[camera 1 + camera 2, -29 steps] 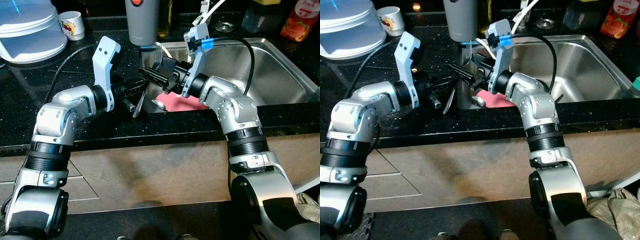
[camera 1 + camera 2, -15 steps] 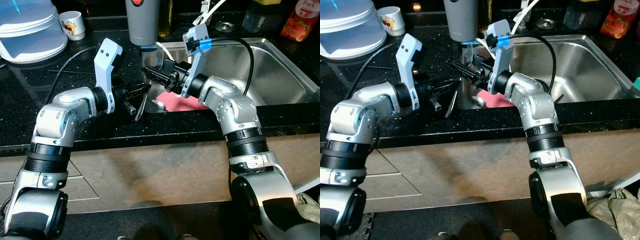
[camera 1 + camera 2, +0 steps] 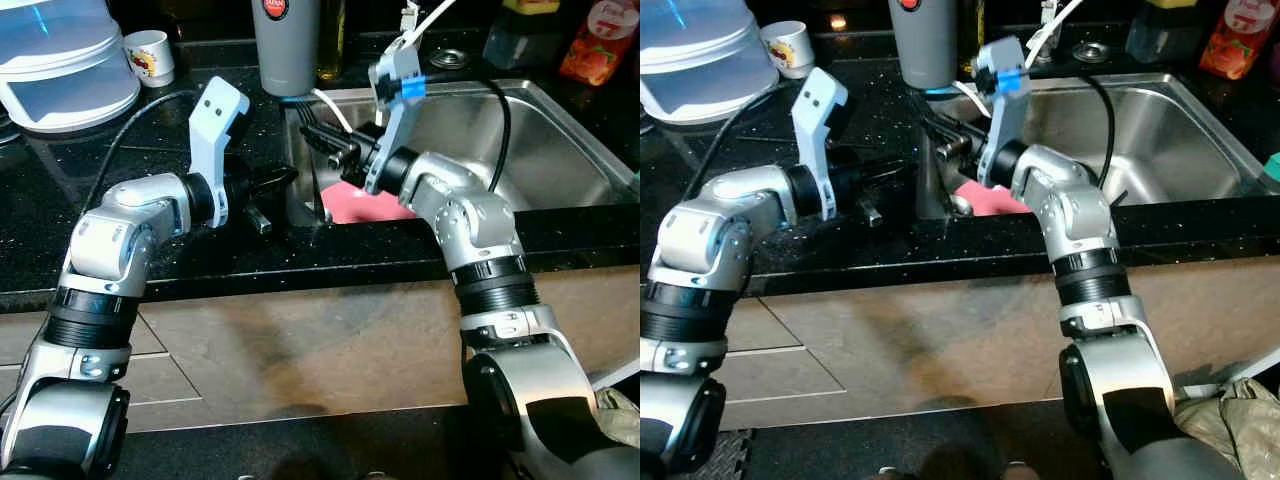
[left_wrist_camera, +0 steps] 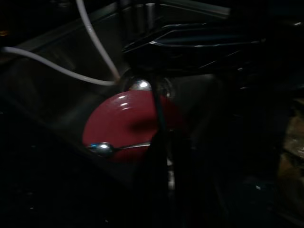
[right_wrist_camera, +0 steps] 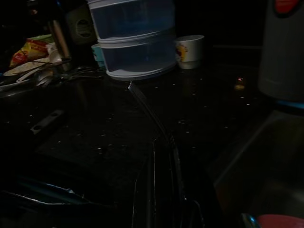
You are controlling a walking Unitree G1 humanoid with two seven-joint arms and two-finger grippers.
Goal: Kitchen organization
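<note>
My right gripper [image 3: 310, 138] is over the sink's left edge, shut on a thin metal utensil [image 3: 314, 185] that hangs down into the sink [image 3: 560, 150]. In the right wrist view the utensil [image 5: 147, 111] runs out from between the fingers. My left gripper [image 3: 285, 176] reaches over the black counter toward the sink edge, just left of the utensil and apart from it. A red plate [image 3: 365, 205] lies at the sink's front left with a spoon [image 4: 102, 148] on it.
A grey tumbler [image 3: 288, 45] stands right behind the grippers. Stacked clear containers [image 3: 60, 60] and a white mug [image 3: 150, 55] sit at the back left. A white cable [image 3: 335, 110] drops into the sink.
The utensil, earlier slanted between both grippers over the counter edge, now hangs from the right gripper over the sink. The left gripper is off it. The camera shifted slightly.
</note>
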